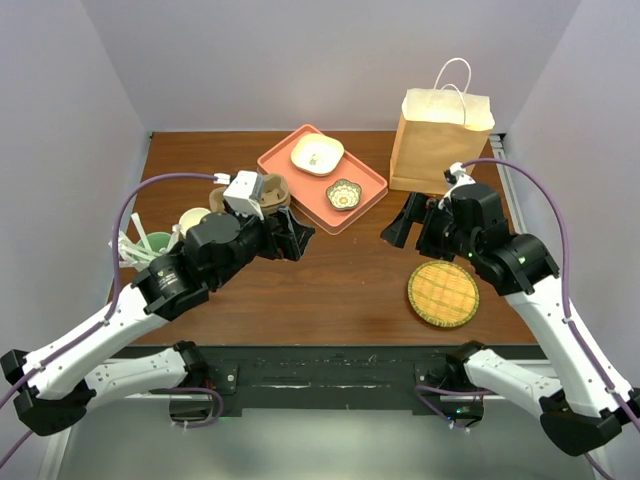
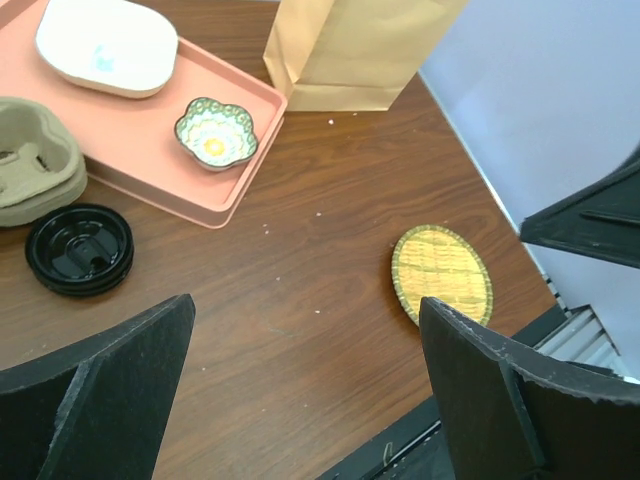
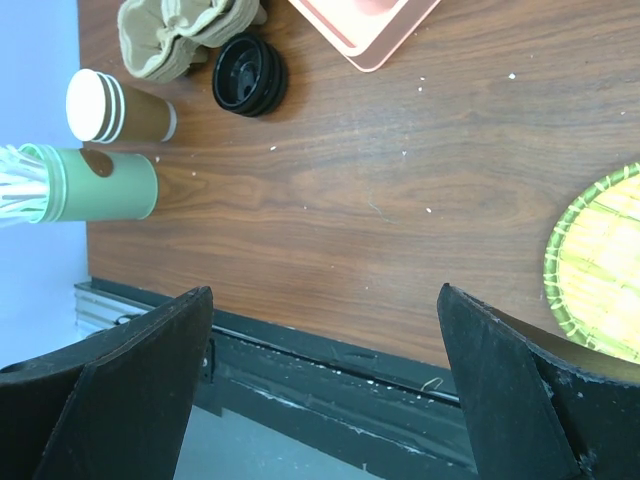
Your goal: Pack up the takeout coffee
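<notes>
No brown cup with a black lid shows in any view; the takeout coffee is hidden or out of view. The tall paper bag (image 1: 440,140) with white handles stands upright at the back right, and its base shows in the left wrist view (image 2: 350,50). My left gripper (image 1: 297,238) is open and empty above the table's middle left (image 2: 305,310). My right gripper (image 1: 400,230) is open and empty in front of the bag (image 3: 325,295). A stack of loose black lids (image 2: 80,248) lies beside the cardboard cup carrier (image 2: 30,160).
A pink tray (image 1: 290,165) at the back holds a white dish (image 1: 317,153) and a small patterned bowl (image 1: 343,194). A woven round coaster (image 1: 442,294) lies at the front right. Stacked lidless brown cups (image 3: 115,108) and a green cup of stirrers (image 3: 100,183) stand at the left edge.
</notes>
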